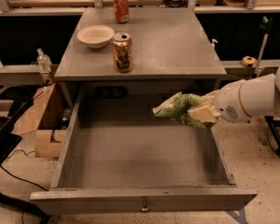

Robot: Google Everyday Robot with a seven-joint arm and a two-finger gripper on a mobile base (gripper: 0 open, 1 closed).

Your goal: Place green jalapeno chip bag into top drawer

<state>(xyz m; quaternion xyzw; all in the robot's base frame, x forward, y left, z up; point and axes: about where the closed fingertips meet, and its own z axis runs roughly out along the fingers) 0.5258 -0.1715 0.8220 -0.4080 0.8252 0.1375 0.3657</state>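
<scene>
The green jalapeno chip bag is a wrinkly glossy green bag with white and yellowish patches. My gripper is starting to open at its right end, with the bag still in the air over the right rear part of the open top drawer. The drawer is a wide, deep grey box pulled fully out, with a small metal knob centred on its front panel. Its inside holds nothing. My white arm reaches in from the right.
On the grey table top above the drawer stand a tan bowl, a brown-gold can and a red can. A cardboard box sits on the floor at the left. A black stand leg is at the right.
</scene>
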